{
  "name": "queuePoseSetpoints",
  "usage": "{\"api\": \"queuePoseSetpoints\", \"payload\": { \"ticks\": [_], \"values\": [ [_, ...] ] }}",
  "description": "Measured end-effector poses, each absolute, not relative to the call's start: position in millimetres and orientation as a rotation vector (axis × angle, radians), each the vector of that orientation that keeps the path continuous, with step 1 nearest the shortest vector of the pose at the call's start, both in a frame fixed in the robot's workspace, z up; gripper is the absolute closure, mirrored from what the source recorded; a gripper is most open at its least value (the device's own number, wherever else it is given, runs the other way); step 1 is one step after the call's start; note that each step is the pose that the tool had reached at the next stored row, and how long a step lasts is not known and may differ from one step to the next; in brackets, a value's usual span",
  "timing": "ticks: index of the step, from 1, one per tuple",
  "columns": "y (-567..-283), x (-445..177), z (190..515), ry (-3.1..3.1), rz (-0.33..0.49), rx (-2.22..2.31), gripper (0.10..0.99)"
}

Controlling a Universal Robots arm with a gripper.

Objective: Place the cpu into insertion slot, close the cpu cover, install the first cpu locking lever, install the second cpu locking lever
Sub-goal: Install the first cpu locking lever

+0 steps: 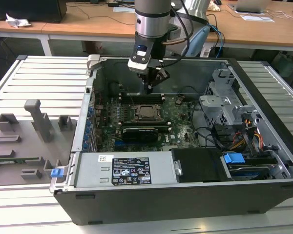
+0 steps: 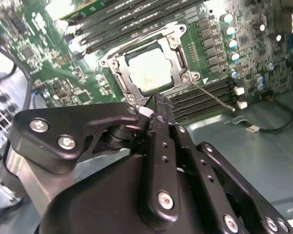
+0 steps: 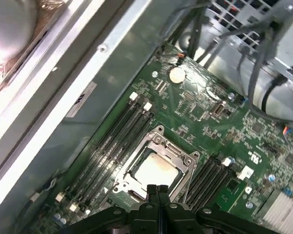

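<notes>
The cpu (image 2: pixel 149 70) lies flat in the insertion slot (image 1: pixel 146 112) on the green board, its silver face showing. The cpu cover (image 2: pixel 178 52) is down around it as a metal frame; both wrist views show it, with the cpu (image 3: pixel 156 171) inside the cover (image 3: pixel 173 151). A thin wire lever (image 2: pixel 216 95) sticks out from one socket corner across the memory slots. My gripper (image 1: pixel 149 88) hangs just above the socket's far edge in the exterior view. Its fingertips (image 2: pixel 154 101) are pressed together with nothing between them, and my gripper (image 3: pixel 157 188) is also shut in the first wrist view.
Long black memory slots (image 2: pixel 205 95) flank the socket on both sides. The metal case wall (image 3: pixel 83 83) stands close behind. A drive cage (image 1: pixel 229 105) with cables fills the exterior view's right, a power supply (image 1: pixel 129 170) the front, and a grey fixture tray (image 1: pixel 27 141) lies outside at left.
</notes>
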State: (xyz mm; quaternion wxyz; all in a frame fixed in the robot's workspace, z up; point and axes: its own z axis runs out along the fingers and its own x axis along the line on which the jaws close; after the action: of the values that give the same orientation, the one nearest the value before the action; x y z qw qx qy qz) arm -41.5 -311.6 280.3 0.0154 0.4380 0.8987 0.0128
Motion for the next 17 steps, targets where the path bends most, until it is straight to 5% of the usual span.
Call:
{"api": "queuePoseSetpoints", "payload": {
  "ticks": [17],
  "values": [
    [-311.4,-41.5,278.5,3.007,0.046,0.828,0.98]
  ]
}}
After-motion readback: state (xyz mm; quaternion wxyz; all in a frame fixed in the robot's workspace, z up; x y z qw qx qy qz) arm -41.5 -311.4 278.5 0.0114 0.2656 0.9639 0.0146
